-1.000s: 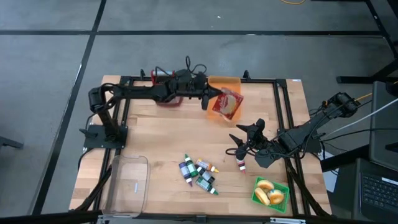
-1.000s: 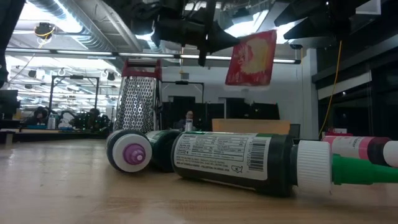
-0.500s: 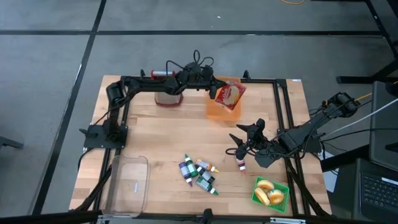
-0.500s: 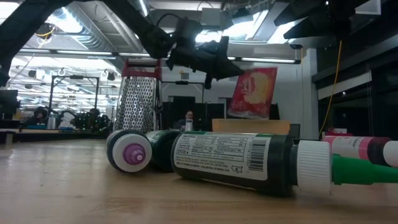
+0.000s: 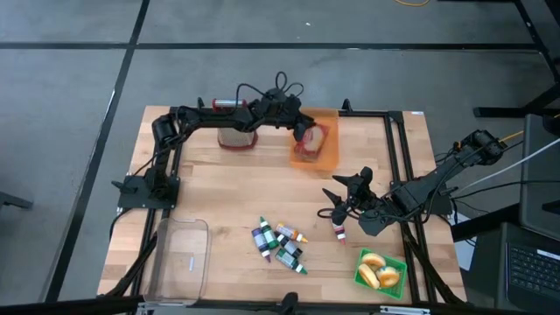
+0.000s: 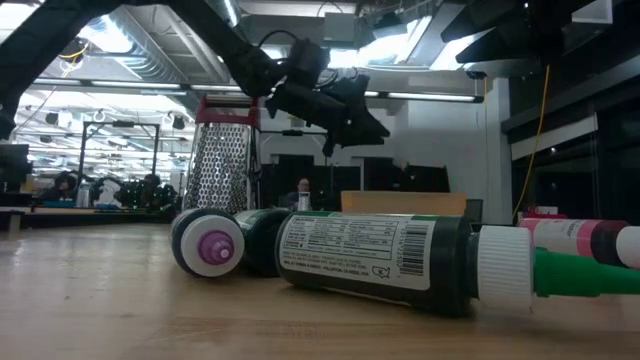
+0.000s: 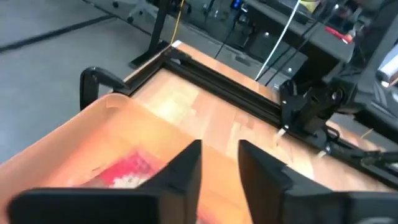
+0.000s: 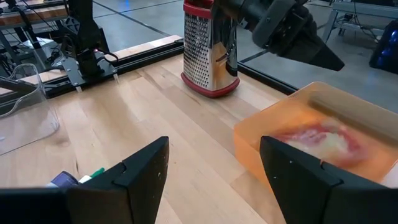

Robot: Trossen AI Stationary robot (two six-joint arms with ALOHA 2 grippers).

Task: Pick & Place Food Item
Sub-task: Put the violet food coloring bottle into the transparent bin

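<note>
The food item, a red and white snack packet, lies inside the orange bin at the far side of the tabletop, just beside the metal grater. In the right wrist view the packet is seen lying in the bin, free of any grip.

The left tool is positioned over the bin's left edge. Its fingers are parted by a narrow gap and nothing is held between them. The right tool waits over the middle of the tabletop, well apart from the bin; its fingers are spread wide and are empty.

Handling judgement: the packet is taken to be light, thin and soft, with a smooth film surface that may slip and contents that may be crushed. A hold across one sealed edge is recommended, with modest closing force. When lifted by an edge it is expected to hang and swing.

Count of items:
- One snack packet.
- One orange bin.
- One grater.
- One clear container.
- One green tray with pale food pieces; their number cannot be told.
- A cluster of small bottles, roughly six; one further pink-capped bottle lies by the right tool.
</note>
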